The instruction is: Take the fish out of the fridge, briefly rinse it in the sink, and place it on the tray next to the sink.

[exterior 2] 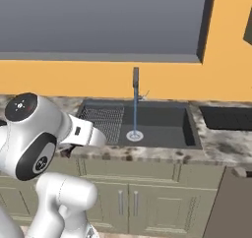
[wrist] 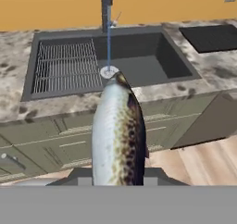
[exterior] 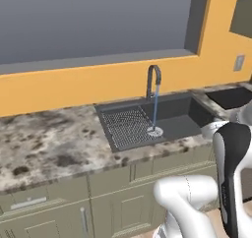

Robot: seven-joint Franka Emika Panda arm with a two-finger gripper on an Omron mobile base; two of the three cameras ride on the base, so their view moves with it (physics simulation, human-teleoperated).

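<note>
The pincer (wrist: 118, 183), clamped on the fish (wrist: 118, 135), faces the sink (wrist: 139, 56) ahead; next it must reach forward under the running water (wrist: 109, 38).

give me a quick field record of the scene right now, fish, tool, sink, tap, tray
fish: the fish is held in the tool, sticking out ahead of it toward the sink
tool: shut on the fish, in front of the counter, short of the basin
sink: the sink has a ribbed grid on its left side
tap: the faucet is running, its stream landing on the drain
tray: the tray sits on the counter right of the sink
</note>
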